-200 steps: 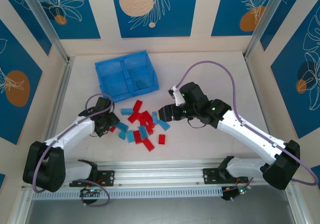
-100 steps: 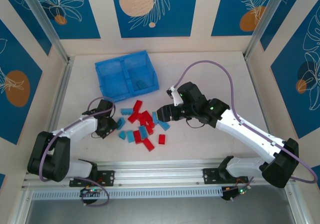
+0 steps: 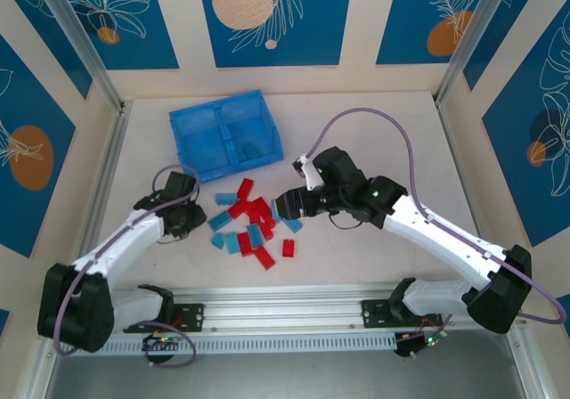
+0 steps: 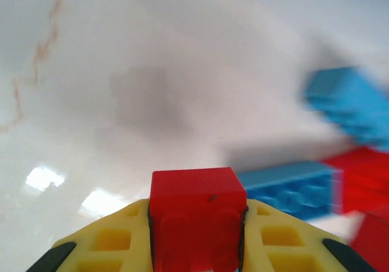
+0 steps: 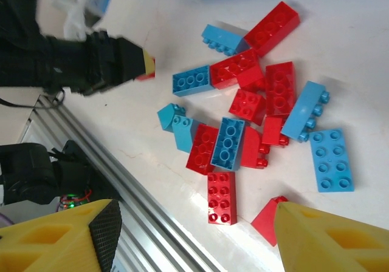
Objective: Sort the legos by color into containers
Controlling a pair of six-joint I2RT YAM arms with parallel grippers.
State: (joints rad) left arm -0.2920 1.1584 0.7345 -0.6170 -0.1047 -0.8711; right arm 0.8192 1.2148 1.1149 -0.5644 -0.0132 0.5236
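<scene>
One red brick [image 4: 197, 193] fills your left gripper [image 4: 197, 235]; carry it high to the left compartment [image 3: 200, 136]. Your right gripper [image 3: 287, 205] is open.

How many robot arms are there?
2. The left arm is left of the pile, gripping a red brick; the right arm is right of the pile.

A lab test cell: printed panels [image 3: 267, 16] (blue, leafy) enclose the table [image 3: 374, 123].

Bright even light; left wrist view shows blurred legos [image 4: 352, 105], table [image 4: 42, 178] glare.
</scene>
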